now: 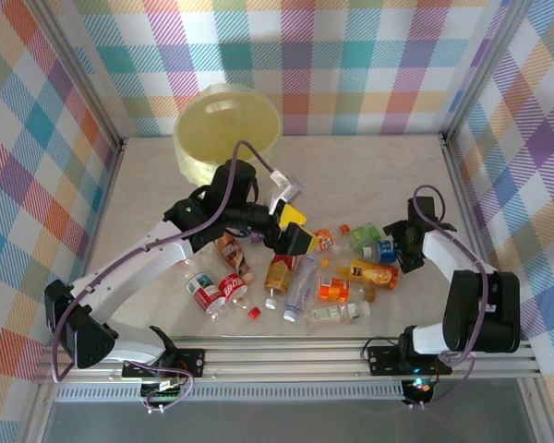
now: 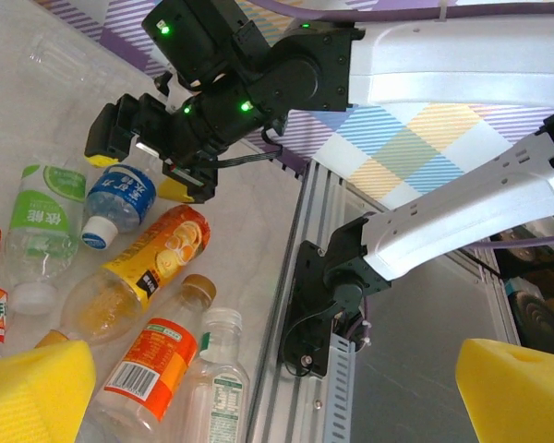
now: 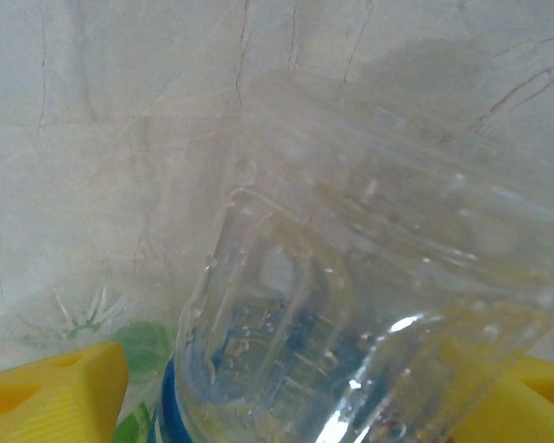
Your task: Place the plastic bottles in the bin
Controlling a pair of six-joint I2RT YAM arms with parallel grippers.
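Several plastic bottles (image 1: 300, 286) lie scattered on the table's near middle. The bin (image 1: 226, 129), round and pale yellow, stands at the back left. My left gripper (image 1: 297, 229) hovers open over the middle of the pile, with nothing between its yellow pads (image 2: 32, 388). My right gripper (image 1: 399, 242) is down at the pile's right end, its pads on either side of a blue-labelled bottle (image 2: 120, 198). That bottle's clear base (image 3: 351, 305) sits between the right pads (image 3: 51, 392). In the left wrist view the right gripper (image 2: 140, 171) straddles this bottle.
A green-labelled bottle (image 2: 42, 212) and a yellow-orange one (image 2: 138, 263) lie right beside the blue-labelled bottle. A bottle's red cap (image 1: 253, 313) sits near the front. An aluminium rail (image 1: 286, 355) edges the table's front, and checked walls close in the sides.
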